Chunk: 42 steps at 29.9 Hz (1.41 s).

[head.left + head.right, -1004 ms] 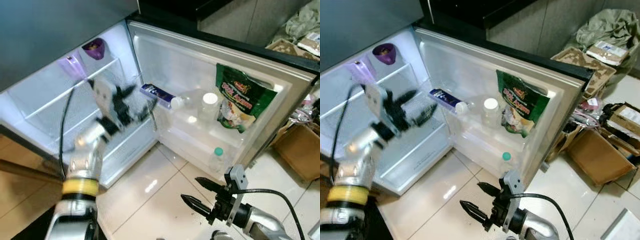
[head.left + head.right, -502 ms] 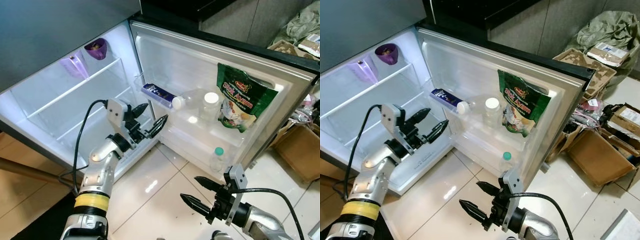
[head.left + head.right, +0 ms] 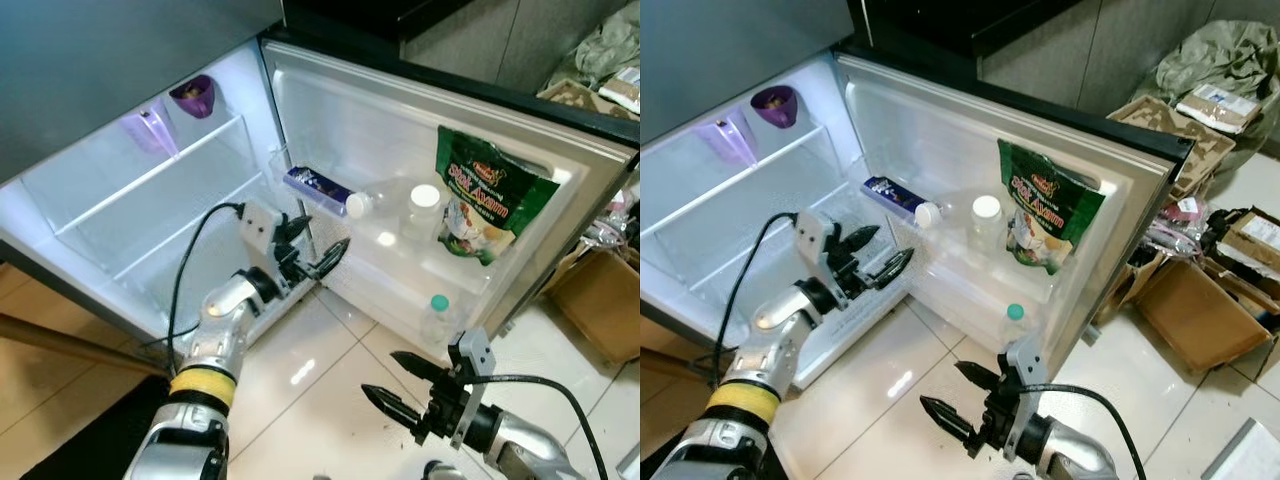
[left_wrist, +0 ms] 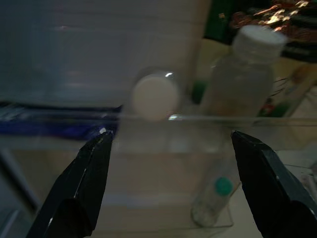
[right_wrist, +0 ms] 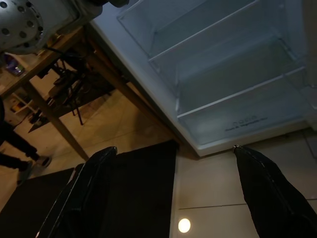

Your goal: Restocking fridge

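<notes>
Before the robot stands the open fridge [image 3: 150, 215], lit inside, with glass shelves; its door [image 3: 420, 150] is swung out to the robot's right. Deep on the upper shelf of the fridge sits a purple cup [image 3: 192, 97].

On the door shelf leans a green pouch [image 3: 482, 200] with a red and yellow label; its writing is too small to read. Beside the pouch, toward the fridge body, stands a clear bottle with a white cap [image 3: 416, 212], and next to it a second bottle lies on its side, cap away from the pouch. Lower in the door stands a small bottle with a green cap [image 3: 432, 318].

At the lower front corner of the fridge, just beside the door shelf, hangs the left claw [image 3: 312, 250]. Its fingers are spread wide and hold nothing; in the left wrist view they frame the lying bottle's cap.

Below the door, over the tiled floor [image 3: 300, 370], the right claw [image 3: 405, 388] is also spread wide and empty.
</notes>
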Available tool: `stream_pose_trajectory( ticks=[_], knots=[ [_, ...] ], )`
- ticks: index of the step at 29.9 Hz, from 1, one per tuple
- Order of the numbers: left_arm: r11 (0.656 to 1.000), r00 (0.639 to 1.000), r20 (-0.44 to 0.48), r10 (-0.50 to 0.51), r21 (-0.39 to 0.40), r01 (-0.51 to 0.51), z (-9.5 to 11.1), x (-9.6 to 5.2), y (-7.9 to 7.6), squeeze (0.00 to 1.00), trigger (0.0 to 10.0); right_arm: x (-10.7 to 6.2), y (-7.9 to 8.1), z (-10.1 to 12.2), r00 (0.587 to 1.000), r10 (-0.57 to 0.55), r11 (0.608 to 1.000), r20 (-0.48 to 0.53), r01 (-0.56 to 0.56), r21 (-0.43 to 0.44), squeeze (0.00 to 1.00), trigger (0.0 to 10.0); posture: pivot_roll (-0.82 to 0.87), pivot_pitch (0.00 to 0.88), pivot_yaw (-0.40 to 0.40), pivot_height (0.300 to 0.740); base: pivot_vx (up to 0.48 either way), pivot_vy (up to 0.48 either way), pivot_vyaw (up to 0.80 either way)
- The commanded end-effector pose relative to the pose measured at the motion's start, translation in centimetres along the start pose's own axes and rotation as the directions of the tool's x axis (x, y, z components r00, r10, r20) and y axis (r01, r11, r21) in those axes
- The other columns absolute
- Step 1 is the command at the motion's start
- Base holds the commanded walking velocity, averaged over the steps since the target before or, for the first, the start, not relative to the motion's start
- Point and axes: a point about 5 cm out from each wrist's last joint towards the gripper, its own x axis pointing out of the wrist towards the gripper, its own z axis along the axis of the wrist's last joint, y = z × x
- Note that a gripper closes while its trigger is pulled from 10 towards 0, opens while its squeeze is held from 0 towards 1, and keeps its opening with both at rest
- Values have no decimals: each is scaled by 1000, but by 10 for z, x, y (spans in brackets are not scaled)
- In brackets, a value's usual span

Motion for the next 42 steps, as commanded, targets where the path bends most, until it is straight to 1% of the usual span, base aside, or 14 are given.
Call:
stream_pose_trajectory(
  ticks=[1,5,8,13,16,18,24,27,32,36,42],
  knots=[
    [1000,1000,-15,-20,6,20,-5,0,-2,0,10000,-2,0,-3,1000,-22,1000,4,22,4,0,10000,-135,280,125,740,0,0,0],
    [999,999,-13,-38,17,38,-2,6,-3,0,10000,-2,-5,0,998,-61,998,19,61,-4,0,10000,-136,282,128,740,0,0,0],
    [998,999,-4,-44,41,44,3,11,-1,0,10000,-2,-5,1,997,-68,998,23,69,-8,0,10000,-138,284,131,740,0,0,0],
    [998,999,5,-40,53,40,7,14,1,0,10000,-1,-8,1,995,-100,995,31,100,-11,0,10000,-138,284,131,740,0,0,0],
    [997,1000,-22,-8,70,10,4,10,7,0,10000,0,-7,2,995,-100,995,31,101,-18,0,10000,-137,285,132,740,0,0,0],
    [997,1000,-27,-3,73,5,3,10,8,0,10000,0,-7,2,994,-101,995,31,101,-19,0,10000,-137,285,132,740,0,0,0],
    [995,996,-39,77,68,-75,3,0,25,0,10000,1,-2,2,995,-93,996,38,93,-15,0,10000,-151,301,136,740,0,0,0],
    [995,995,-29,93,50,-91,5,-1,30,0,10000,-1,1,2,995,-89,996,40,90,-13,0,10000,-161,312,137,740,0,0,0],
    [996,996,-16,84,43,-84,7,2,30,0,10000,-4,3,2,995,-90,996,40,91,-13,0,10000,-167,319,138,740,0,0,0],
    [1000,1000,1,7,0,-7,8,11,22,0,10000,-10,6,3,994,-99,995,39,100,-13,0,10000,-181,340,141,740,0,0,0],
    [999,999,-16,-44,2,45,4,17,14,0,10000,-13,11,2,994,-105,994,39,106,-7,0,10000,-184,356,148,740,0,0,0]
  ],
)
